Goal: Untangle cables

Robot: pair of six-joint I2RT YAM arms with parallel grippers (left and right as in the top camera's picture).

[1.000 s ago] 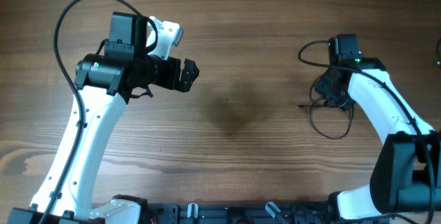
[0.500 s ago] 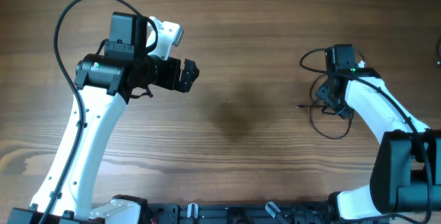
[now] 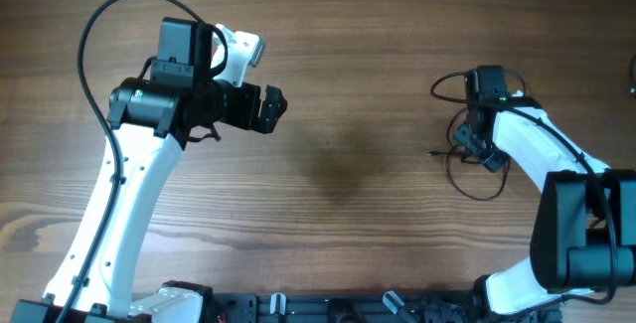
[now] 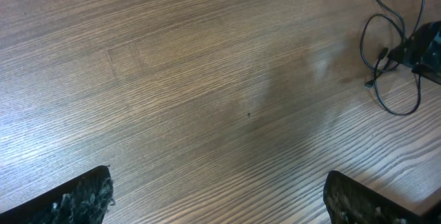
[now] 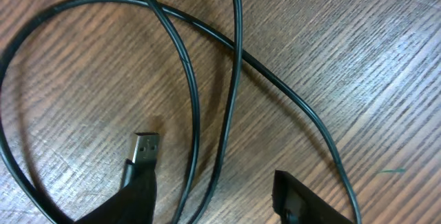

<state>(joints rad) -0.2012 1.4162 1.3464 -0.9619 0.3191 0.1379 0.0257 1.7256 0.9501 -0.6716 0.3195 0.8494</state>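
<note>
The cables lie in loose black loops on the wooden table at the right. My right gripper hangs low over them. In the right wrist view two strands of the cables run between its fingers, and a silvery plug lies just beyond the left finger. The right gripper stands open, its jaws apart and clamped on nothing. My left gripper is far to the left, wide open and empty, above bare wood. Its wrist view shows the cables at the far upper right.
The right arm's own thicker black lead loops out just behind the cables. The robot base frame runs along the front edge of the table. The left arm's lead arches over the back left.
The right wrist has dropped slightly lower over the cables, and its jaws have spread wider. The left arm has not moved.
</note>
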